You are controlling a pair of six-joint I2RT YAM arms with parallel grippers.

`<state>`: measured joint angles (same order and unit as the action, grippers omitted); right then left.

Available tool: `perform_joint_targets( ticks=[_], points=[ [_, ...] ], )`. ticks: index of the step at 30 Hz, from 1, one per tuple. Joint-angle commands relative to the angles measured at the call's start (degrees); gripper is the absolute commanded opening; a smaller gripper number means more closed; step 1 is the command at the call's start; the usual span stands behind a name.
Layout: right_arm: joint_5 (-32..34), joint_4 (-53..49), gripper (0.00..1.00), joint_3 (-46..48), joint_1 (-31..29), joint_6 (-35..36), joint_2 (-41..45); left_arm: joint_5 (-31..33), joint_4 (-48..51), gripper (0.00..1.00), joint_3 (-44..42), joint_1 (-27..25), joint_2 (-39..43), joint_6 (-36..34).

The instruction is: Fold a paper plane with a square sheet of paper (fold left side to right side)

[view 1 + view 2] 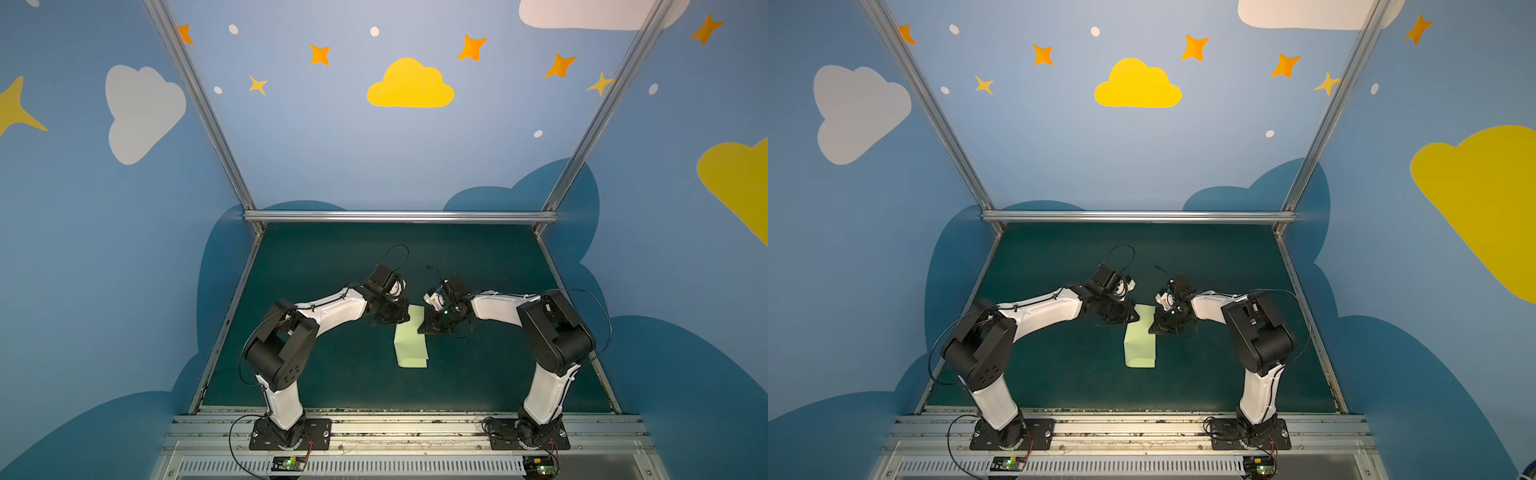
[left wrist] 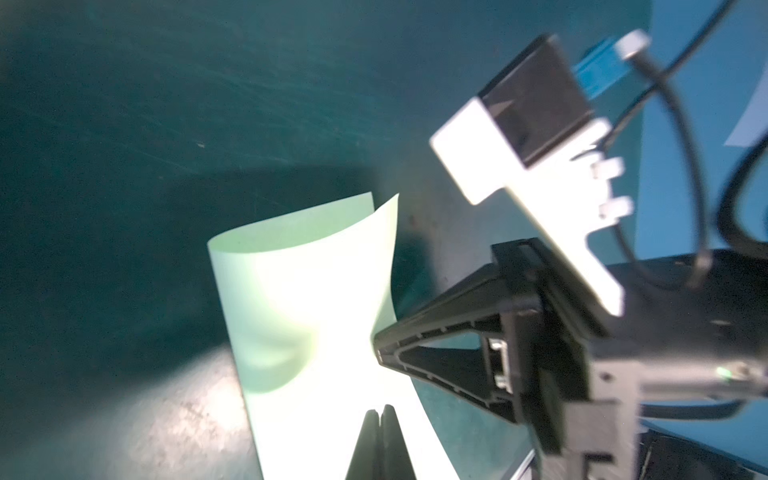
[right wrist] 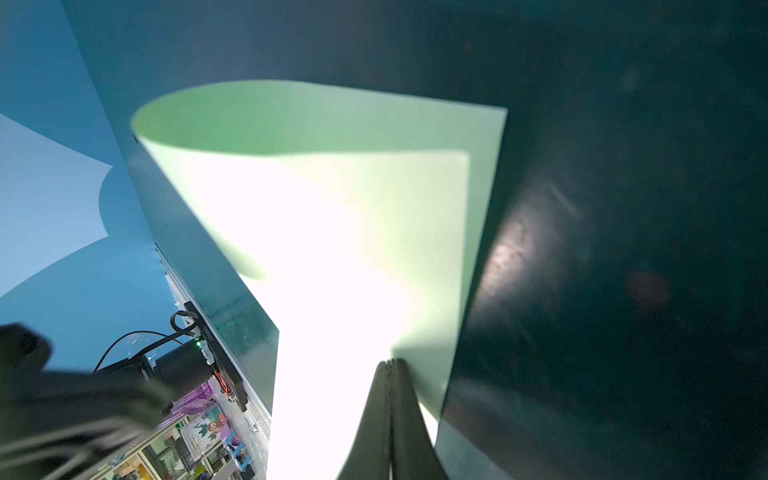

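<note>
The pale green sheet of paper (image 1: 411,349) (image 1: 1140,345) lies on the dark green mat, bent over on itself from left to right into a narrow strip. Its bend is a loose rounded curl, not a flat crease, as the wrist views show (image 2: 307,291) (image 3: 332,208). It does not have the shape of a paper plane. My left gripper (image 1: 408,318) (image 1: 1137,318) (image 2: 380,409) is shut, with its tips raised over the upper layer near the far end. My right gripper (image 1: 419,330) (image 1: 1150,331) (image 3: 390,361) (image 2: 376,349) is shut too, resting at the upper layer's free edge.
The mat (image 1: 332,374) is boxed in by blue walls with aluminium posts and a back rail (image 1: 399,216). Both arm bases stand on the front rail (image 1: 407,432). The two wrists almost meet over the far end of the paper.
</note>
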<state>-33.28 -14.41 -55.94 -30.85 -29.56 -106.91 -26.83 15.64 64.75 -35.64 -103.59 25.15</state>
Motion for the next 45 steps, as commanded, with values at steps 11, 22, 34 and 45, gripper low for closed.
perform_joint_targets(
  ticks=[11, 22, 34, 45],
  points=[
    [10.2, -6.1, 0.00, 3.5, -0.6, 0.7, -5.7, 8.1, -3.5, 0.04, -8.5, 3.3, -3.6, 0.2],
    [10.4, -6.2, 0.00, 3.6, -0.7, 1.0, -6.2, 9.4, -4.8, 0.04, -11.4, 5.1, 4.0, 1.0],
    [10.9, -6.9, 0.00, 2.9, -0.7, 0.9, -6.9, -0.3, -6.2, 0.04, 0.4, 2.4, -3.7, -4.0],
    [11.6, -7.3, 0.00, 2.9, -0.7, 1.2, -7.2, 5.6, -9.9, 0.04, -3.1, 5.4, -9.0, -0.6]
  ],
)
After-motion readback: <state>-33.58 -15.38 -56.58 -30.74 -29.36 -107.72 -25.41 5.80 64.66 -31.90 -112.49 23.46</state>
